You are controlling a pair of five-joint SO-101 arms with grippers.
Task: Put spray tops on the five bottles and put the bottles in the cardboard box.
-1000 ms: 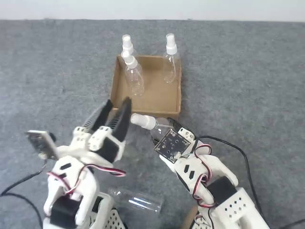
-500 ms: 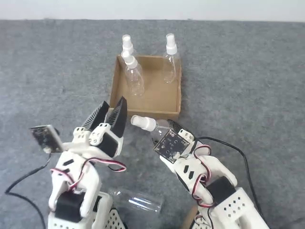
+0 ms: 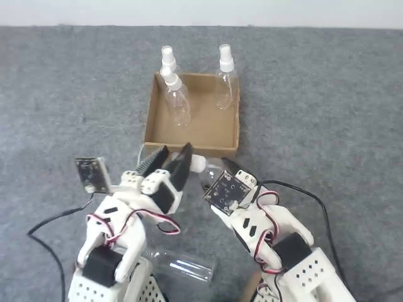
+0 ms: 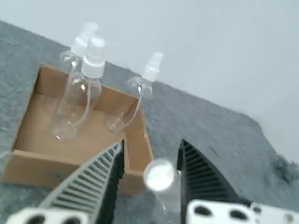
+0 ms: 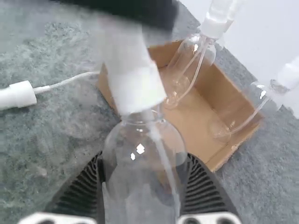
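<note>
Left claw [image 4: 151,144] astride spray top [image 4: 160,176]

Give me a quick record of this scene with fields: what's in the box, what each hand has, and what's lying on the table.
cardboard box: three capped bottles standing inside
right hand: shut on the held bottle, which is tilted toward the left hand
spray top: sits on the held bottle's neck
left hand: open, one finger on either side of that spray top
bare bottle: lying on the table by the arm bases, no top
loose spray top: on the table with its tube
outside the box: two bottles
</note>
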